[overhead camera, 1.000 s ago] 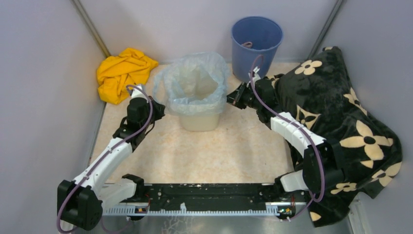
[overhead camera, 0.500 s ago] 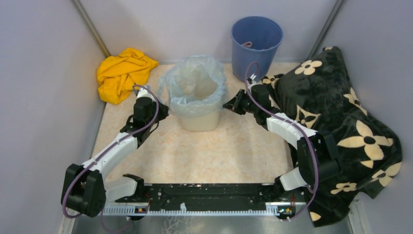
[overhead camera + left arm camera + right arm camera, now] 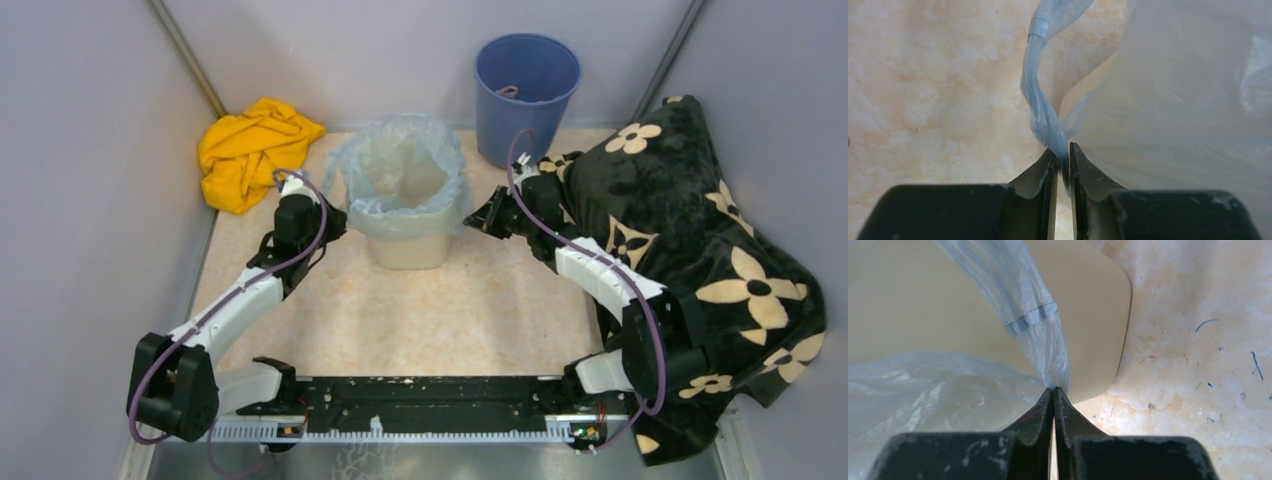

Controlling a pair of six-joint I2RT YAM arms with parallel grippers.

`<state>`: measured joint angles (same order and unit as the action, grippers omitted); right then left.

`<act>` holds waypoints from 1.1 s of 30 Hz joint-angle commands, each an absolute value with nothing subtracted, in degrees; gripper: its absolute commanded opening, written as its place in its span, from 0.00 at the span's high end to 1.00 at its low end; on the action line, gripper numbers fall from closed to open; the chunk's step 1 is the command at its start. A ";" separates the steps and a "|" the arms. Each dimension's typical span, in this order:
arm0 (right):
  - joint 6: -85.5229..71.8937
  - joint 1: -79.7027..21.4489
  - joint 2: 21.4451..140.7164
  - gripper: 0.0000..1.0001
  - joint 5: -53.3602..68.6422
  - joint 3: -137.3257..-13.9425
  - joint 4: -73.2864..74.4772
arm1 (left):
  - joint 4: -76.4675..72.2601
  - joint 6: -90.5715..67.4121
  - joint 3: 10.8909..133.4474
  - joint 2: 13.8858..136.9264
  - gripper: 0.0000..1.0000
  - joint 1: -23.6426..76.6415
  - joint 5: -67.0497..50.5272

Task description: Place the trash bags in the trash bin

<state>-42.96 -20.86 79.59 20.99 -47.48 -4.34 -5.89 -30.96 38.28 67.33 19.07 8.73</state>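
Flanking the bin [image 3: 410,250], left claw [image 3: 1063,159] and right claw [image 3: 1053,390] each pinch a bag [image 3: 400,165] corner stretched outward; both equally near.

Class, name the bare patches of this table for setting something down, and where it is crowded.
Free: table between left arm and right arm, before the trash bin. Crowded: back edge, yellow cloth, blue bucket; blanket covers right side.

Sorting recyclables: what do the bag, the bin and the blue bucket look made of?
Trash bag: thin translucent pale-blue plastic film, crinkled and twisted. Trash bin: probably rigid cream plastic, smooth matte wall. Blue bucket: seemingly moulded plastic, smooth, uniformly coloured.
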 commanded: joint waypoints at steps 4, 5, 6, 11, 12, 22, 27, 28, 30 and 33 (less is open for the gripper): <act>-40.10 -20.65 74.31 1.00 20.50 -43.47 -4.06 | -6.14 -29.01 43.20 69.60 0.86 18.78 11.96; -40.20 -20.64 73.90 1.00 20.74 -42.82 -4.19 | -6.27 -29.00 43.56 70.28 0.89 18.81 12.22; -40.18 -20.60 73.36 1.00 20.93 -42.39 -4.03 | -6.43 -29.00 43.83 70.88 0.93 18.81 12.28; -39.11 -20.60 69.71 1.00 20.86 -40.96 -1.10 | -7.57 -28.33 45.25 74.20 1.00 18.81 13.00; -39.11 -20.63 69.10 1.00 20.91 -40.30 -0.93 | -7.56 -28.30 45.75 74.83 1.00 18.81 13.15; -39.13 -21.16 67.73 1.00 21.35 -39.58 -0.09 | -7.23 -28.47 46.85 77.38 0.96 18.81 14.03; -40.78 -22.65 68.05 1.00 21.35 -36.63 -1.90 | -7.30 -29.32 45.38 78.19 0.95 18.55 13.31; -40.90 -22.76 67.94 1.00 21.31 -36.33 -2.16 | -7.49 -29.47 45.00 78.00 0.94 18.54 13.00; -40.76 -22.80 67.38 1.00 21.20 -36.49 -1.87 | -8.24 -29.49 44.26 76.65 0.83 18.54 12.62; -39.59 -22.82 65.66 1.00 19.98 -38.48 0.62 | -7.51 -28.90 43.39 74.28 0.67 18.54 13.86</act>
